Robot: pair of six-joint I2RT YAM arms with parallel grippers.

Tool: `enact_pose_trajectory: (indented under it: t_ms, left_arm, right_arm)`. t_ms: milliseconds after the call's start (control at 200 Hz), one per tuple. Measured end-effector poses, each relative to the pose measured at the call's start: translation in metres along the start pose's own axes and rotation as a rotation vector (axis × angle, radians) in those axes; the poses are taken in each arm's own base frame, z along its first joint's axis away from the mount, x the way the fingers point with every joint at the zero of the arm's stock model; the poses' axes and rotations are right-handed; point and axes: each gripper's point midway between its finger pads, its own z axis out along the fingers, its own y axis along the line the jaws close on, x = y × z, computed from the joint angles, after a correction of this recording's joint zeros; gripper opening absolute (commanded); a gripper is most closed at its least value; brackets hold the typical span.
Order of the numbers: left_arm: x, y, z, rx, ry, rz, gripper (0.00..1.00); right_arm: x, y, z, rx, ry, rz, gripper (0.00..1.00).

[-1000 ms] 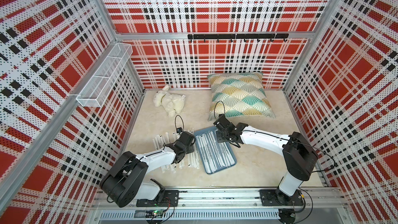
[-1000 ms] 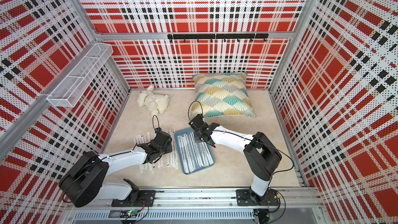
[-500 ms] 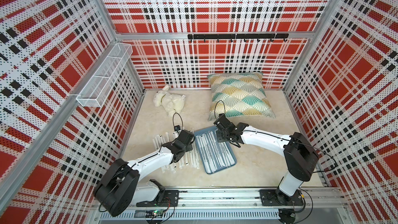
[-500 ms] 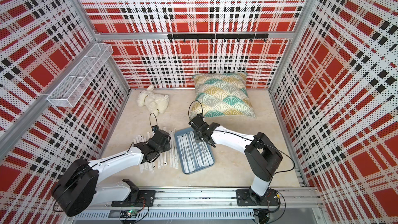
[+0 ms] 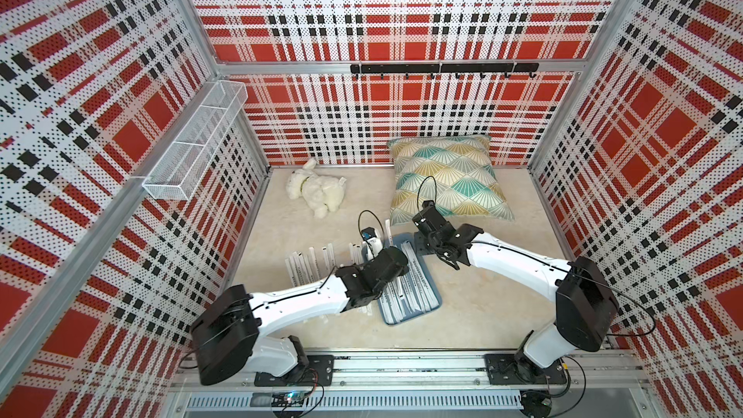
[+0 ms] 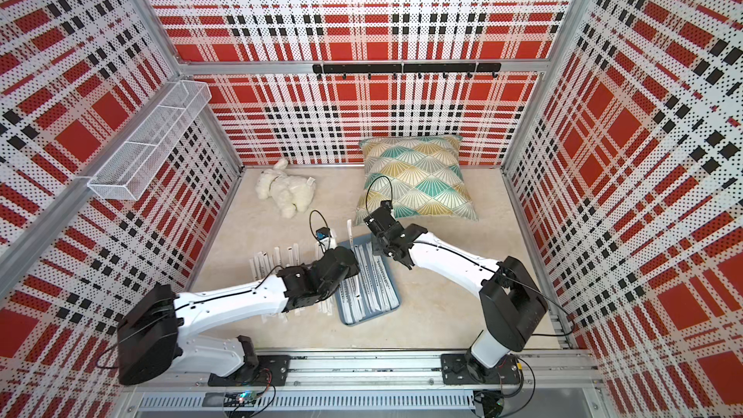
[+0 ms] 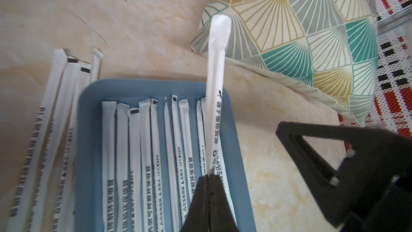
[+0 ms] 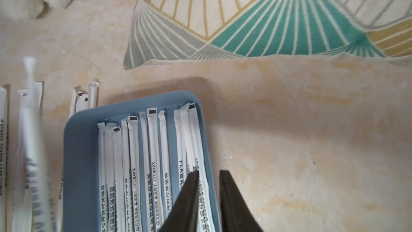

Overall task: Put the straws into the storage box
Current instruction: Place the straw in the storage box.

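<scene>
Straws in white wrappers lie side by side in the storage box in both top views. Loose straws lie in a row on the surface just left of it. The left arm reaches across that row and over the box's far left part, hiding the left gripper from above. A lifted straw pokes out past the box's far edge. The right gripper sits at the box's far right corner. A pillow lies just beyond the box, a plush toy lies beyond it to the left, and a wire basket hangs on the left wall, well apart from it.

The left wrist view shows what the arm covers. The left gripper is pinched tight on the lifted straw, which slants up over the straws in the box with its free end in front of the pillow. A black part of the right arm stands beside the box.

The right wrist view shows the right gripper with its jaws narrow. One finger is over the straws inside the box and the other is outside, with the rim showing in the gap. They do not clamp the rim. Across the box from this gripper, the lifted straw is only a blur. The wrappers' dark lettering shows clearly only in the wrist views.
</scene>
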Motion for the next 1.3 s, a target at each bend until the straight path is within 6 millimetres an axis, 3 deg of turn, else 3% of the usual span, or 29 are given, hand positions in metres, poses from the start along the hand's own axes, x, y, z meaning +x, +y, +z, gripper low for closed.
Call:
enact_pose_trajectory:
  t_ms: [215,551,852,1067,1303]
  left_arm:
    - [0.041,0.0,0.035,-0.041,0.09,0.021,0.0]
    - [0.062,0.007,0.064,-0.05,0.187,-0.052,0.0]
    - [0.065,0.005,0.069,-0.025,0.21,-0.122,0.0]
    - [0.075,0.026,0.068,-0.066,0.223,-0.17,0.04]
    - [0.069,0.02,0.064,-0.05,0.21,-0.215,0.09]
  right_arm:
    - [0.008,-0.009,0.005,0.024,0.016,0.002,0.25]
    - [0.009,-0.009,0.006,0.022,0.014,0.004,0.25]
    - [0.008,-0.007,0.006,0.014,0.007,0.01,0.25]
    - [0.008,-0.007,0.006,0.01,0.008,0.01,0.25]
    - [0.007,-0.004,0.006,-0.002,0.009,0.012,0.25]
